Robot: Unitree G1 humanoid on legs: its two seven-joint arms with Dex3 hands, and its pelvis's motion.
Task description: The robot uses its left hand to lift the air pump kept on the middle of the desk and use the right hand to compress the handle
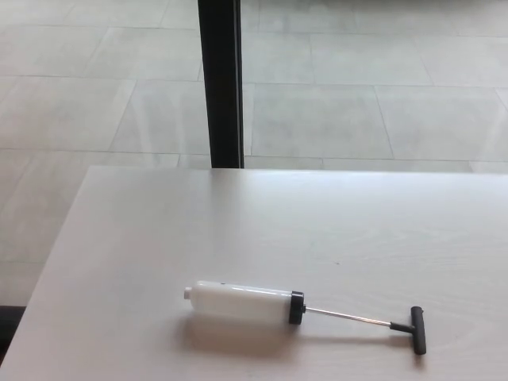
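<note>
1. A pale, light-wood tabletop [159, 238] fills the lower half of the head view, its far edge running straight across the middle of the picture.
2. An air pump [305, 311] lies flat on its side on the tabletop, near the front edge and a little right of centre.
3. The pump's body is a white cylinder [238, 301] with a small white nozzle at its left end and a black collar [296, 307] at its right end.
4. A thin metal rod [349, 318] runs out of the collar to the right, drawn well out of the cylinder.
5. The rod ends in a black T-shaped handle [417, 329], which rests on the tabletop, crosswise to the rod.
6. The whole pump slopes gently, nozzle end slightly farther from the camera, handle end slightly nearer.
7. A soft shadow sits on the tabletop just in front of the cylinder.
8. Beyond the tabletop is a floor [357, 103] of large pale grey tiles with a sheen.
9. A black vertical post [220, 79] stands behind the far edge of the tabletop, left of centre, rising out of the top of the picture.
10. Neither the left hand nor the right hand shows, so their fingers cannot be described; nothing touches the pump.
</note>
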